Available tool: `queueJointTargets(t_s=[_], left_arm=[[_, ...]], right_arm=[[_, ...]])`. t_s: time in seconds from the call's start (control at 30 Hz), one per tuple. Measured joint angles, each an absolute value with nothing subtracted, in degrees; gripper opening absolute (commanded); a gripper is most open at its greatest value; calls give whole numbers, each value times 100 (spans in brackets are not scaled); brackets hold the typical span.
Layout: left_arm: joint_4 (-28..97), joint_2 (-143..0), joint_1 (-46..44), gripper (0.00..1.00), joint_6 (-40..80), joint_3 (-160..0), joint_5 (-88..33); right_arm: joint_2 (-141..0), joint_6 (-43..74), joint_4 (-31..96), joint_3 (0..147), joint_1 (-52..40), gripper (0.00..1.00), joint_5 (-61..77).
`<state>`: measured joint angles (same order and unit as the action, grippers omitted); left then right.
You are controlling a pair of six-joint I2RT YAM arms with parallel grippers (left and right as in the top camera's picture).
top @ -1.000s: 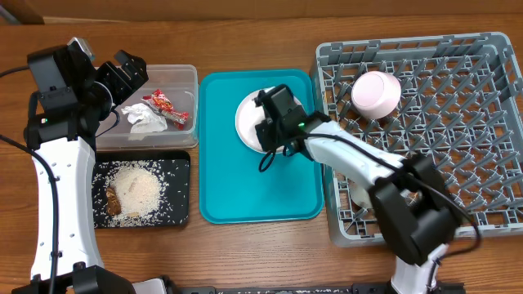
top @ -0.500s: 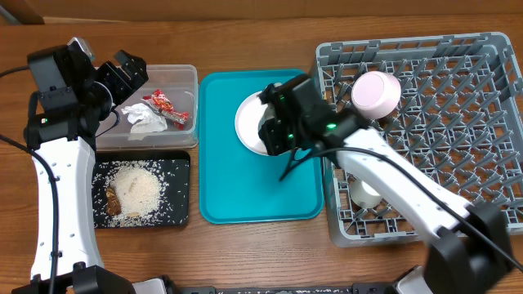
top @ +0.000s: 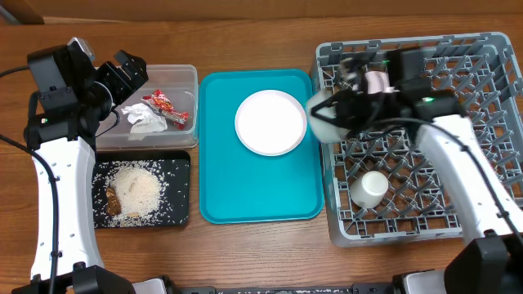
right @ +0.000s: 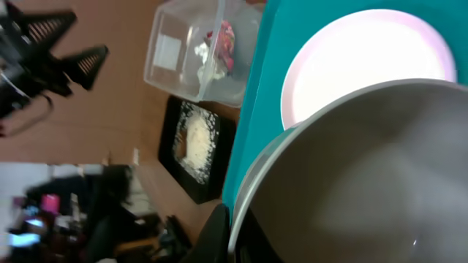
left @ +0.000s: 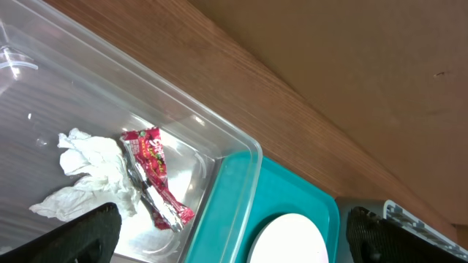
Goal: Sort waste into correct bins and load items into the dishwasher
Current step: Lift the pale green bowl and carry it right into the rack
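My right gripper [top: 341, 112] is shut on the rim of the small pale bowl [top: 324, 116] and holds it over the left edge of the grey dish rack [top: 490, 131]. The bowl fills the lower right of the right wrist view [right: 365, 175], with one finger [right: 235, 234] on its rim. The pale round plate [top: 270, 122] lies on the teal tray [top: 245, 196]. A small white cup [top: 369, 188] stands in the rack. A pinkish cup [top: 376, 82] shows partly behind my right arm. My left gripper [top: 131, 68] is open and empty above the clear tub [top: 192, 73], which holds the red wrapper [left: 153, 172] and the white napkin [left: 91, 172].
The black tray [top: 181, 163] in front of the clear tub holds white rice with brown scraps [top: 135, 189]. The teal tray lies between the bins and the rack. Bare wooden table shows along the front edge.
My right gripper has lifted the bowl off the plate and carried it right, from the teal tray to the rack's left edge. The left arm has not moved.
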<state>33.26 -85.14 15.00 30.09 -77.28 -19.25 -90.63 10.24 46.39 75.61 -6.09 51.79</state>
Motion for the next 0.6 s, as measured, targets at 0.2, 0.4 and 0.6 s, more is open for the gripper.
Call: queueJointTargets(t_s=[0.2, 0.4, 0.6], left_arm=[[3326, -8514, 1500, 100, 3009, -7728, -1925], [3328, -8514, 1500, 100, 3009, -7728, -1925], [3323, -8514, 1500, 100, 3009, -7728, -1925]], right_arm=[[-9063, 888, 4700, 7175, 161, 4, 5859], [-9063, 707, 4517, 6482, 464, 4, 6893], [-9063, 637, 4458, 6230, 639, 4, 7599]])
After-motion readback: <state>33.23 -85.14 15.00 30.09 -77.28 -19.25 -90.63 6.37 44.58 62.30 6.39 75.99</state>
